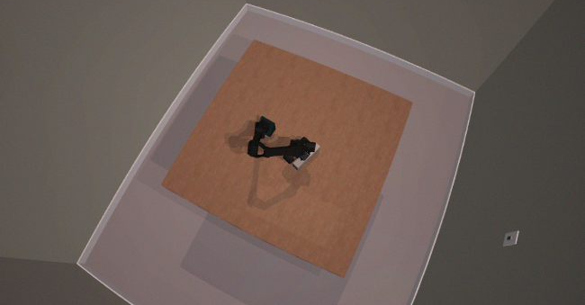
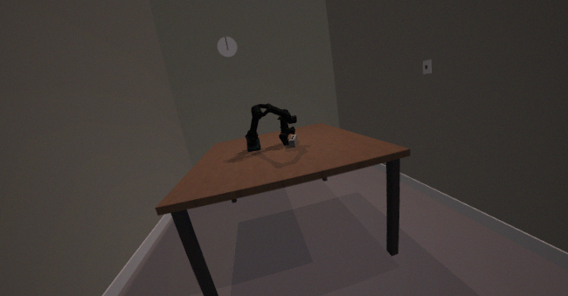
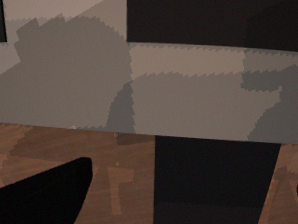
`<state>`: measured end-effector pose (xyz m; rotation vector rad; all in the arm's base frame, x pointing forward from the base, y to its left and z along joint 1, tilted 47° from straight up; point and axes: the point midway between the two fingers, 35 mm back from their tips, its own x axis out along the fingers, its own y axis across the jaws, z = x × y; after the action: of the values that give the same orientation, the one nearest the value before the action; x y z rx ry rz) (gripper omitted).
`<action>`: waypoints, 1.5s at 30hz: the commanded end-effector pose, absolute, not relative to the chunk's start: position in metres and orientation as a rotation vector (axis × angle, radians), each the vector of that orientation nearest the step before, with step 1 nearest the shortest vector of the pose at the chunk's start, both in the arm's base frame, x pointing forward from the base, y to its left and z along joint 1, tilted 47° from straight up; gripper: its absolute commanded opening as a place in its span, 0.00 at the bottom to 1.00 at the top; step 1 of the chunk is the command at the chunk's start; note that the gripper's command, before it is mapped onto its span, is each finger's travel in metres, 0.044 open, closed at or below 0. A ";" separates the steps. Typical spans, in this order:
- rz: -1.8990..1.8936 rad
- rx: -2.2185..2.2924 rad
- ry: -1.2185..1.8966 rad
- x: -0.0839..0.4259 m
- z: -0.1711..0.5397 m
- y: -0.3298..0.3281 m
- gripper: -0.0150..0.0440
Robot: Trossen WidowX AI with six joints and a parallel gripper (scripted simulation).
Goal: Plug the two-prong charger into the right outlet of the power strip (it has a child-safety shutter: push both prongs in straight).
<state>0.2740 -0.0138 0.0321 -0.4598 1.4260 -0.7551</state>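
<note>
End effector (image 1: 308,148): spread wide, nothing pinched, hung over the pale grey power strip (image 1: 302,162), centre frame.
Charger: judged released; seating undeterminable.

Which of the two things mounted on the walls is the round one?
The pale disc high on the far wall is round, with a thin dark line on it. The small plate on the right-hand wall is square with a dark centre.
</note>
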 end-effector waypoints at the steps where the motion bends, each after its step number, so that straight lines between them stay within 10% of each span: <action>1: -0.760 -0.462 1.420 0.271 0.032 -0.014 1.00; 45: -0.756 -0.476 1.410 0.222 0.023 -0.008 1.00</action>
<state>0.2205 -0.0089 0.0221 -0.4712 1.4208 -0.7599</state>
